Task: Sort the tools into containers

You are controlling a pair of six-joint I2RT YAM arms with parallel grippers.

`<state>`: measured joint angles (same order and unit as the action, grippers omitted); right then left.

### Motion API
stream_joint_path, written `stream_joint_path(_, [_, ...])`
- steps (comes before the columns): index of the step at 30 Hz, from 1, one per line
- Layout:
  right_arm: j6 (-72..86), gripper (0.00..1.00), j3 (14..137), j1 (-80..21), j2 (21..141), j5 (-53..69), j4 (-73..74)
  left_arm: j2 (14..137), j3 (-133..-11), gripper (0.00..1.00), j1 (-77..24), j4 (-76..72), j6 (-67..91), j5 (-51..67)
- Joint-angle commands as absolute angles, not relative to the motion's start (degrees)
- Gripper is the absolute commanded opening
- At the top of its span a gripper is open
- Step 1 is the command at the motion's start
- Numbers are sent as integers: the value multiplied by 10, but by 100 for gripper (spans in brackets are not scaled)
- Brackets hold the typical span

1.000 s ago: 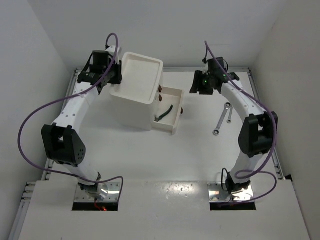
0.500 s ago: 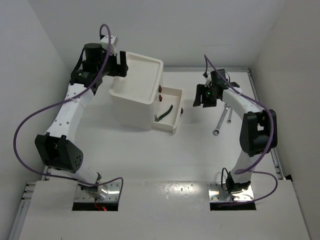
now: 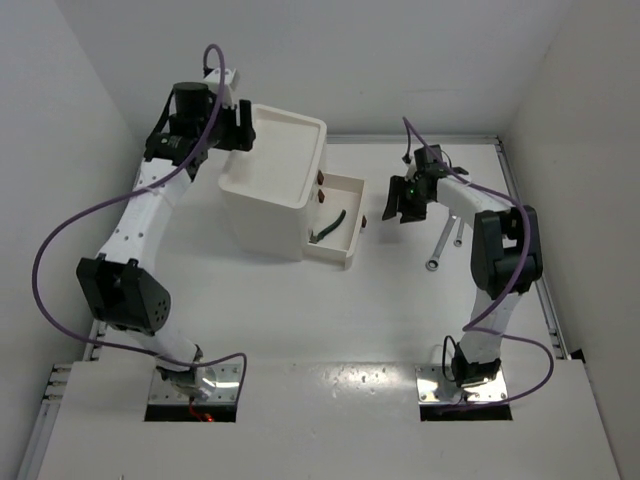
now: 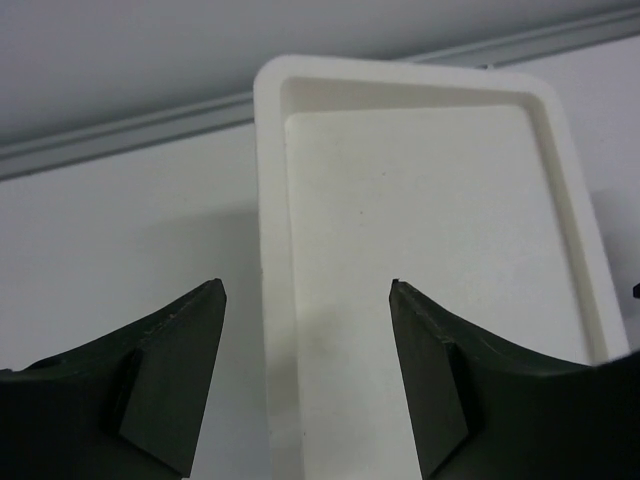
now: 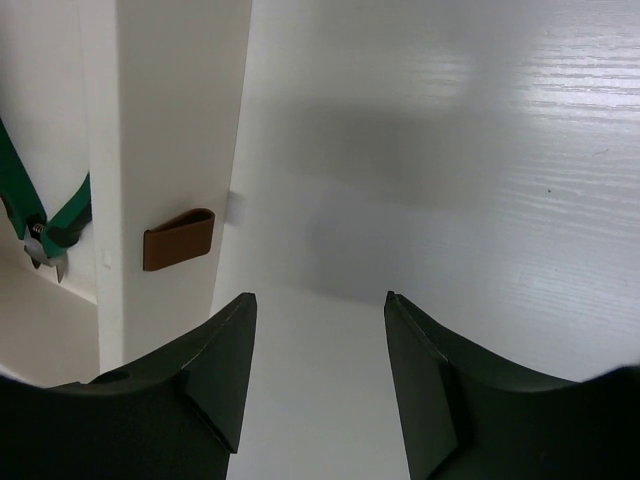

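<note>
The white drawer unit [image 3: 262, 215] stands at the back left, and its shallow top tray [image 3: 306, 129] holds nothing. One drawer [image 3: 352, 187] is pulled out to the right with the dark green-handled pliers [image 3: 328, 224] inside. They also show in the right wrist view [image 5: 40, 215]. Two slim silver wrenches [image 3: 441, 243] [image 3: 459, 228] lie on the table to the right. My left gripper [image 3: 243, 132] [image 4: 305, 290] is open and empty over the tray's left rim [image 4: 270, 200]. My right gripper [image 3: 394, 208] [image 5: 318, 300] is open and empty beside the drawer's brown handle [image 5: 178, 238]. The yellow-handled pliers are out of view.
White walls close in the table on the left, back and right. A metal rail [image 3: 420, 139] runs along the back edge. Two shut drawers with brown handles [image 3: 321, 188] sit above the open one.
My right gripper has moved nearer and down, closer to the open drawer's front. My left gripper has risen a little over the tray's left side.
</note>
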<state>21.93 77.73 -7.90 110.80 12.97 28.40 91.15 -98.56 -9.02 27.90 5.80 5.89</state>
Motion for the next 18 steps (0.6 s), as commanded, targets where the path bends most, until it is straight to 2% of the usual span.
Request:
stream_joint_path(1, [222, 55, 791, -76, 1099, 140, 271, 949, -1005, 73, -86, 312, 59, 73])
stream_joint_path(6, [222, 59, 780, -76, 1093, 128, 265, 983, -1026, 73, -86, 336, 59, 54])
stream_joint_path(9, [228, 59, 780, -76, 1099, 123, 265, 994, -1027, 63, -86, 341, 59, 54])
stream_joint_path(10, [228, 59, 780, -76, 1099, 123, 265, 994, -1027, 49, -86, 341, 54, 54])
stream_joint_path(13, [249, 56, 769, -76, 1111, 123, 265, 1000, -1027, 29, -86, 346, 54, 54])
stream_joint_path(14, [249, 54, 769, -76, 1116, 130, 259, 1000, -1027, 15, -86, 346, 54, 54])
stream_joint_path(16, [263, 49, 769, -82, 1133, 136, 259, 1005, -1020, 5, -86, 346, 54, 54])
stream_joint_path(17, [271, 43, 769, -87, 1139, 142, 259, 1005, -1015, 0, -86, 346, 54, 54])
stream_joint_path(18, [277, 39, 774, -87, 1146, 148, 259, 1005, -1015, 0, -86, 346, 54, 54])
